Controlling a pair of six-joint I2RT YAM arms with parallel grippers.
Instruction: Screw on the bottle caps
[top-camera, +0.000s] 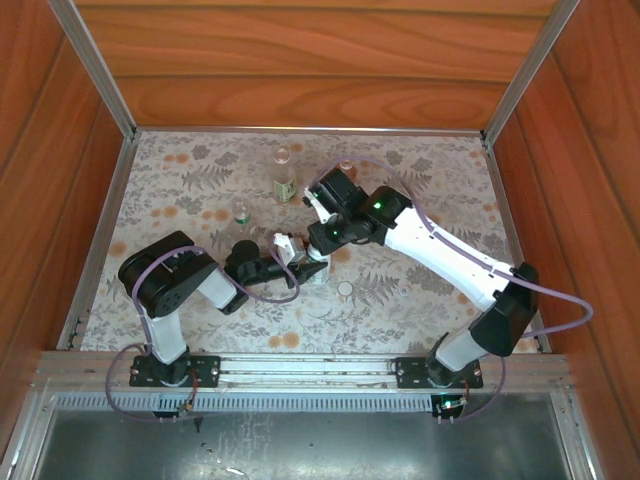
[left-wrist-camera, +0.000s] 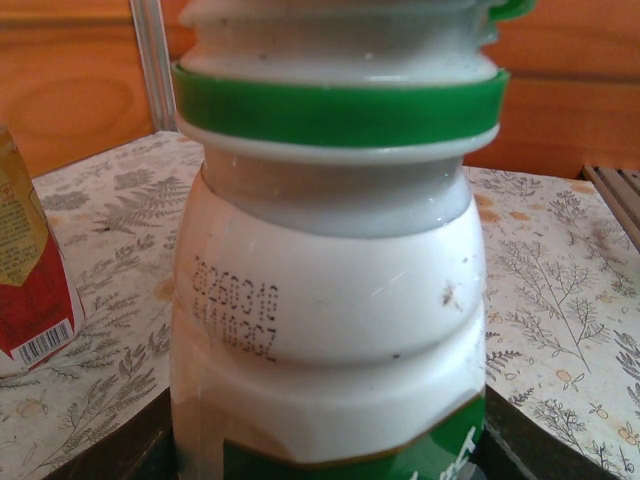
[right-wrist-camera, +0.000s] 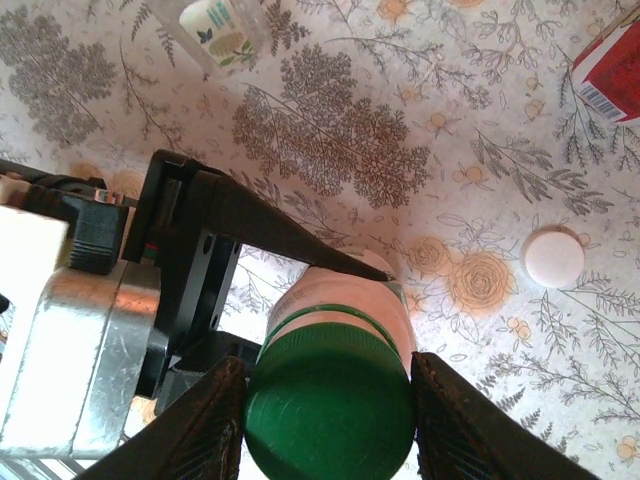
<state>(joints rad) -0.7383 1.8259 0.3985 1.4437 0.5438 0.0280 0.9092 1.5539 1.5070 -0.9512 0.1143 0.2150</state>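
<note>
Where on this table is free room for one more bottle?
Free: the far-left corner, between the left wall and the clear bottle; the far-right corner, between the right arm and the right wall; the near strip around the white cap. Crowded: the centre, where the left gripper holds the white bottle and the right gripper its green cap.

Black-and-white arms (top-camera: 440, 250), purple cables (top-camera: 268, 298)

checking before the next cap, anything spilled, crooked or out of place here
No spill or tipped bottle shows. One white cap lies loose on the table, off any bottle. The green cap looks tilted on the white bottle.
</note>
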